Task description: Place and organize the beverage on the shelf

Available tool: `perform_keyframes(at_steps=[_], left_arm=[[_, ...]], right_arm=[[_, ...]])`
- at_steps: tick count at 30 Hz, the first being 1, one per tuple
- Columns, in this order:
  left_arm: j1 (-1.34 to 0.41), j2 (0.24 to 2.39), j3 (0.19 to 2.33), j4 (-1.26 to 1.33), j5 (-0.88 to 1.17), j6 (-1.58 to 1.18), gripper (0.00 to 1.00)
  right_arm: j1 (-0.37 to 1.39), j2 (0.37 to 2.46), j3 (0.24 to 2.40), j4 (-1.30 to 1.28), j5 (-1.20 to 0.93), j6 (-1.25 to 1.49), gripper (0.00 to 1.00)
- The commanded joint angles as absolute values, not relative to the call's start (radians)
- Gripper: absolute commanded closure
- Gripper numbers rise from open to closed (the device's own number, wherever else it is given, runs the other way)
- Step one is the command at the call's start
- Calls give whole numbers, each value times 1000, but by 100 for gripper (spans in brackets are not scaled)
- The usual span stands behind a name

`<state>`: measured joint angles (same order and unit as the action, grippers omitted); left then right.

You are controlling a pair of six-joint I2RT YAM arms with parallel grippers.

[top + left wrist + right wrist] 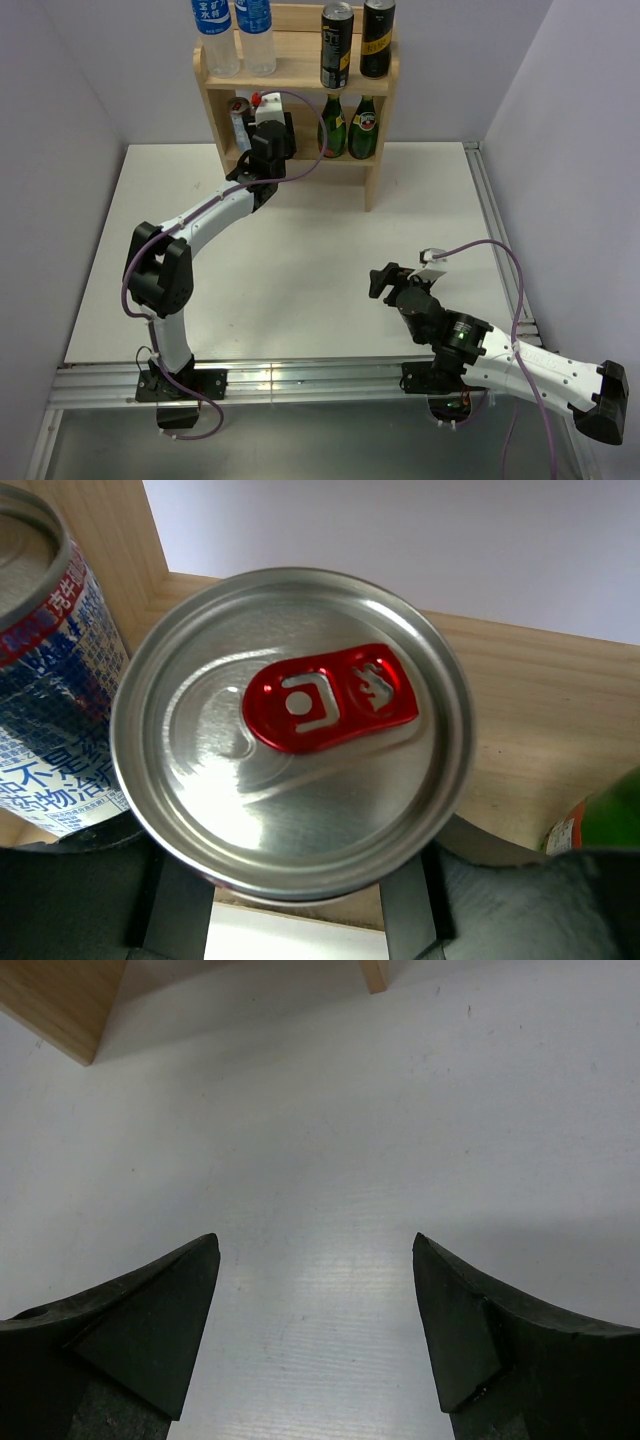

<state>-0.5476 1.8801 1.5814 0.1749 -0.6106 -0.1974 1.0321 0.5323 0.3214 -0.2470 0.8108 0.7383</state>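
Note:
The light-wood shelf (300, 76) stands at the back of the table. Its top tier holds two water bottles (235, 33) on the left and two black-and-gold cans (357, 42) on the right. My left gripper (268, 140) is at the lower tier, shut on a slim silver can (262, 100) with a red tab. In the left wrist view that can's lid (292, 725) fills the frame, with my left gripper (295, 905) below it, a finger on either side. A second silver can (45, 680) stands just to its left. My right gripper (316, 1290) is open and empty above the table.
Two green glass bottles (348, 127) stand on the right of the lower tier; one shows at the edge of the left wrist view (610, 820). The shelf's feet (60, 1005) lie ahead of the right gripper. A metal rail (495, 220) runs along the table's right edge.

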Motion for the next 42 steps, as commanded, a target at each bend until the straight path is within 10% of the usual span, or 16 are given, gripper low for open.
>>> perform_keyframes(at_steps=[1,8,42], left_arm=[[-526,1875,1640,230,-643,-193,48],[-523,1873,1634,226,-640,-195,17],[-597,1579,1381,126,-494,-304,2]], right_arm=[[1042,537,322,-222,841,741,15],[1042,537,322,-225,844,742,15],[1043,574,535,-278,839,651,19]])
